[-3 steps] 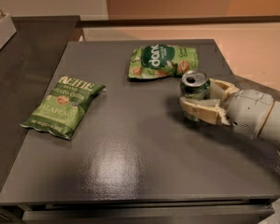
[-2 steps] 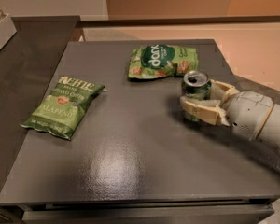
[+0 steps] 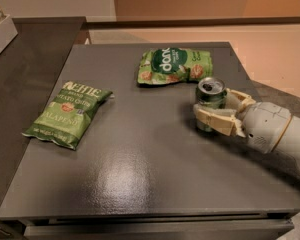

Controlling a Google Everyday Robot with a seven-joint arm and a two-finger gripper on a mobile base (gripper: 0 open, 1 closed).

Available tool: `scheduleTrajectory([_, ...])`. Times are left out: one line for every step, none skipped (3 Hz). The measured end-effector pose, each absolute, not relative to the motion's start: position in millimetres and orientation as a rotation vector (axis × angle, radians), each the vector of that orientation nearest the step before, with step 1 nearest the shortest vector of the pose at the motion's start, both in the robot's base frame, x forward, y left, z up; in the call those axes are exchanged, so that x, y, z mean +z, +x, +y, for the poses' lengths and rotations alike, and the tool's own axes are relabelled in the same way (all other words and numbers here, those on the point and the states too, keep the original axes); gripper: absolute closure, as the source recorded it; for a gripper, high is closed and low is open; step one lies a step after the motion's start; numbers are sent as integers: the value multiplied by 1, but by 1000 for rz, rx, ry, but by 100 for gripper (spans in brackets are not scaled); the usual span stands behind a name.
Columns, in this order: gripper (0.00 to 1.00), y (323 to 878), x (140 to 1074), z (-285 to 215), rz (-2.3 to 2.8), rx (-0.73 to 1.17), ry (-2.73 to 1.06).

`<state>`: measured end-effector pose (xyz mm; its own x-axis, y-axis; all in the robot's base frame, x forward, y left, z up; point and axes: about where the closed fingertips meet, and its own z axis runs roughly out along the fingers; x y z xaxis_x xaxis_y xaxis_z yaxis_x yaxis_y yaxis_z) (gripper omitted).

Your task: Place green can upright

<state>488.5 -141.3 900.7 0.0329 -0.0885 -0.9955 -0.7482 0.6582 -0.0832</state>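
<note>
The green can (image 3: 210, 100) stands upright on the dark table (image 3: 140, 174), right of centre, with its silver pull-tab top facing up. My gripper (image 3: 211, 108) reaches in from the right and its cream fingers (image 3: 215, 120) sit on either side of the can, opening to release it. The can's lower part is partly hidden by the near finger.
A green chip bag (image 3: 173, 66) lies flat just behind and left of the can. A second green chip bag (image 3: 68, 114) lies flat at the table's left. The table's right edge is close behind my arm (image 3: 275, 131). A darker counter (image 3: 25, 54) adjoins on the left.
</note>
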Motion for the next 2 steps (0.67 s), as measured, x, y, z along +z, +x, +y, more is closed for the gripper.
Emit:
scheduleTrajectory([35,489,897,-143,1466,601,-721])
scheduleTrajectory([4,490,895,-144,1466,596,-707])
